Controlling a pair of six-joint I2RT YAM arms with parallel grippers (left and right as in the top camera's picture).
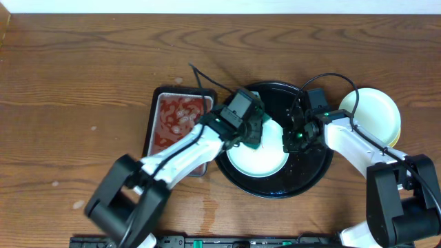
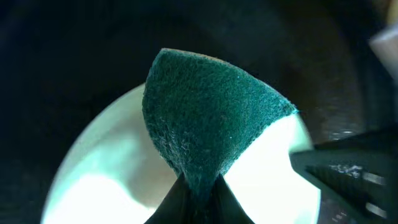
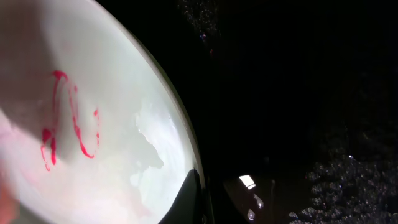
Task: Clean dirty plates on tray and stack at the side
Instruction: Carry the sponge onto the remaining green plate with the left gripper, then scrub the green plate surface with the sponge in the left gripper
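Note:
A pale mint plate lies on the round black tray. My left gripper is shut on a dark green scouring pad, which it holds above the plate's upper part. In the left wrist view the pad fans out from the pinched fingertips over the plate. My right gripper is shut on the plate's right rim. In the right wrist view the plate shows red squiggles, and the right gripper has one dark finger on the rim beside the tray.
A rectangular metal tray with red liquid stands just left of the black tray. To the right of the black tray rest two stacked plates, a whitish one on a yellow one. The right gripper's dark body shows in the left wrist view.

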